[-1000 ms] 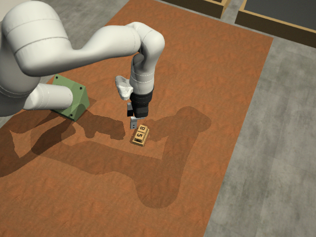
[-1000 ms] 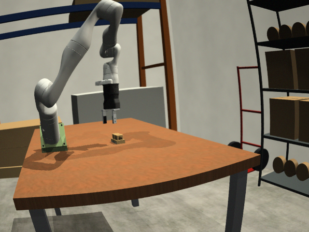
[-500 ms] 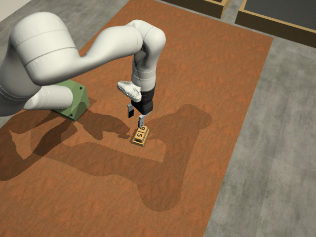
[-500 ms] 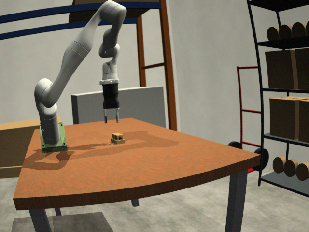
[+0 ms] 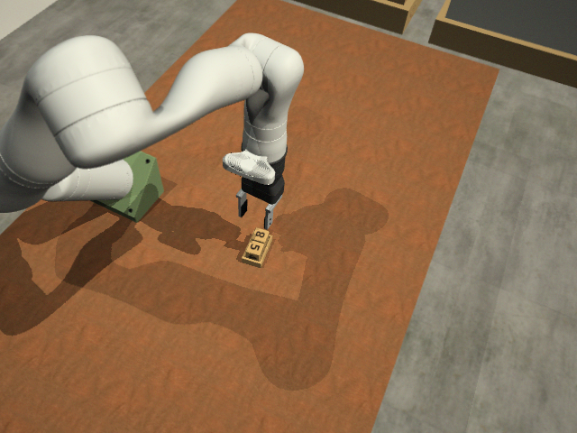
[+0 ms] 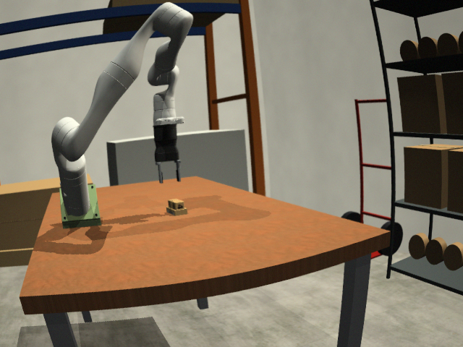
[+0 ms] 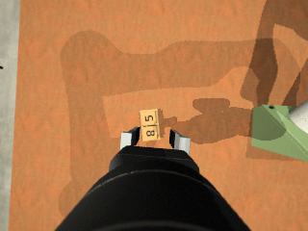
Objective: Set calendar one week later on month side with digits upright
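A small wooden calendar tray [image 5: 263, 254] lies flat on the brown table with two cubes standing in it side by side. Their top faces show 8 [image 5: 261, 234] and 5 [image 5: 255, 244]. In the wrist view the cube with 5 [image 7: 150, 117] lies farther from the fingers and the cube with 8 [image 7: 151, 132] nearer. The side with the month's name cannot be read; a dark mark shows on the front in the exterior view [image 6: 176, 207]. My gripper [image 5: 255, 213] hangs open and empty high above the cubes, fingers pointing down; it also shows in the wrist view [image 7: 155, 140].
The arm's green base [image 5: 134, 188] stands at the table's left. The table's right edge [image 5: 447, 224] is far off. Dark boxes [image 5: 508, 41] sit beyond the far end. Shelves with cartons [image 6: 426, 142] stand to the right of the table.
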You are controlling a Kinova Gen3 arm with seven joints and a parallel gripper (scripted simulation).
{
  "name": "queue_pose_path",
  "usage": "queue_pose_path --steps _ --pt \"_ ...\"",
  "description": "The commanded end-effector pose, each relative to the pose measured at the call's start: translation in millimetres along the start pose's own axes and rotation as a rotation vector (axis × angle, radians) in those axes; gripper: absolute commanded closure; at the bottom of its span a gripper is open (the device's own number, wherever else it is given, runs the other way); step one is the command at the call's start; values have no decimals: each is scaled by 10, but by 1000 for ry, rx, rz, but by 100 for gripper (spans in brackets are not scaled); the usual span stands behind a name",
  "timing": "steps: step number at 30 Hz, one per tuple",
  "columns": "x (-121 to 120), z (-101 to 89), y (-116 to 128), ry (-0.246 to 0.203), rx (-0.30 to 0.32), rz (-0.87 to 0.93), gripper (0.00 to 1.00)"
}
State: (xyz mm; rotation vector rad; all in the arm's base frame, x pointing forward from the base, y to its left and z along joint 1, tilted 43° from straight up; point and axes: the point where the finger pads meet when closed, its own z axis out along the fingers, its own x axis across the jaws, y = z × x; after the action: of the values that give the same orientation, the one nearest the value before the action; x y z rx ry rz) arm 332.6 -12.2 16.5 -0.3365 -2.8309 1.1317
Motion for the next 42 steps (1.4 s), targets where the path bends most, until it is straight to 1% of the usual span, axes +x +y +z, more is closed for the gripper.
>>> queue_pose_path --steps 1,9,29,30,42 --pt "-14 -2 14 0 -4 -32 0" --pt "-50 -16 51 -5 -12 -130 0" --pt "-68 -24 71 -8 -16 -179 0" --pt "-68 -24 71 -8 -16 -179 13" --pt "-68 -24 71 -8 -16 -179 13"
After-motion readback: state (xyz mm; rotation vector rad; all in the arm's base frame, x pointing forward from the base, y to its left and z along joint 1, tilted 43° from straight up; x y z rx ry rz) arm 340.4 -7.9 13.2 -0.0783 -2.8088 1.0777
